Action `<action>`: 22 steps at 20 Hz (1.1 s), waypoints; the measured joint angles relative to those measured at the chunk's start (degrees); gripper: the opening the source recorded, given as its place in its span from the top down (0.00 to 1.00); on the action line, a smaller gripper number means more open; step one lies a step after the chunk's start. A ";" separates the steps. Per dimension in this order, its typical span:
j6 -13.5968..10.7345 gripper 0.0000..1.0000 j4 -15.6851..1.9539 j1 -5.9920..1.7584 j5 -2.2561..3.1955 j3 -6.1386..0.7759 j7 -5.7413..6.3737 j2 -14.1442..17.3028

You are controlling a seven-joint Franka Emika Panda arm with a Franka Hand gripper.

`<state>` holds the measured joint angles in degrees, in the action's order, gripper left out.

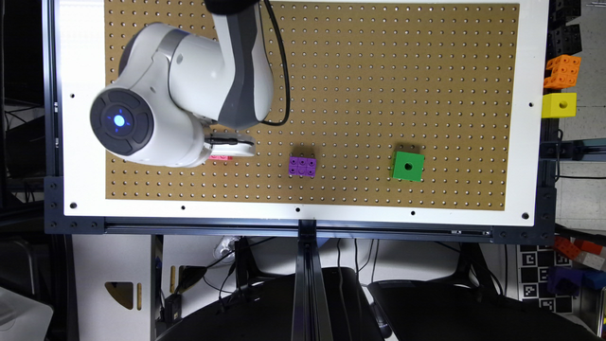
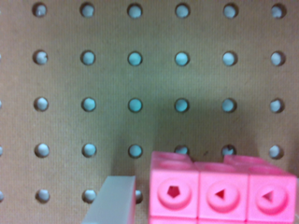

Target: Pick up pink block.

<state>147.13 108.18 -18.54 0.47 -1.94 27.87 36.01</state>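
- Pink block (image 1: 220,157): ext. view shows a thin pink strip only; the rest is covered by the white gripper (image 1: 232,147) and the wrist housing above it.
- Pink block (image 2: 222,189), wrist view: cut off by the frame edge. One row of 3 round recesses fully visible; a 2nd row barely starts at the edge.
- Gripper state: open. Wrist view shows 1 pale finger (image 2: 113,199), just beside the block's end w/ a narrow gap, not touching. Opposite finger not made out.
- Robot arm (image 1: 189,90): 1, upper part cut off by the ext. view's top edge. Blue light glows on its round dark joint cap.
- Counts on the pegboard (image 1: 378,71): 1 pink block, 1 purple block (image 1: 302,166), 1 green cube (image 1: 407,166).
- Counts off the board, ext. view's right edge: 1 orange block (image 1: 562,71), 1 yellow cube (image 1: 559,104). More coloured pieces low on the right are too dim to count.
- Task item look: bright pink, glossy plastic, made of joined square cells; each cell has a round recess w/ a small dark opening at centre.
- Task item location: flat on the brown pegboard, toward the ext. view's left, directly under the gripper. Purple block is apart from it toward the ext. view's right, green cube further right; all 3 sit roughly in one row.
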 joint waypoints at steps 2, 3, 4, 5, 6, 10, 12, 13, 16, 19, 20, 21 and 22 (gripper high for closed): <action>-0.09 0.00 -0.31 0.00 0.00 0.00 0.00 0.07; -0.09 0.00 -0.33 0.00 0.00 0.00 0.00 0.08; -0.09 0.00 -0.34 0.00 0.00 0.00 0.00 0.08; -0.09 0.00 -0.34 0.00 0.00 -0.01 0.00 0.16; -0.07 0.00 -0.37 -0.01 0.00 -0.01 0.00 0.26; -0.05 1.00 -0.41 -0.03 0.00 0.01 0.00 0.24; -0.05 1.00 -0.41 -0.03 0.00 0.01 0.00 0.24; -0.05 1.00 -0.41 -0.03 0.00 0.01 0.00 0.23; -0.12 1.00 -0.41 -0.04 0.00 0.01 0.00 0.22; -0.12 1.00 -0.41 -0.04 0.00 0.01 0.00 0.22; -0.12 1.00 -0.41 -0.04 0.00 0.01 0.00 0.22; -0.12 1.00 -0.41 -0.04 0.00 0.01 0.00 0.22; -0.20 1.00 -0.41 -0.05 0.00 0.01 0.00 0.16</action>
<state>146.93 107.77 -18.59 0.47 -1.93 27.87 36.17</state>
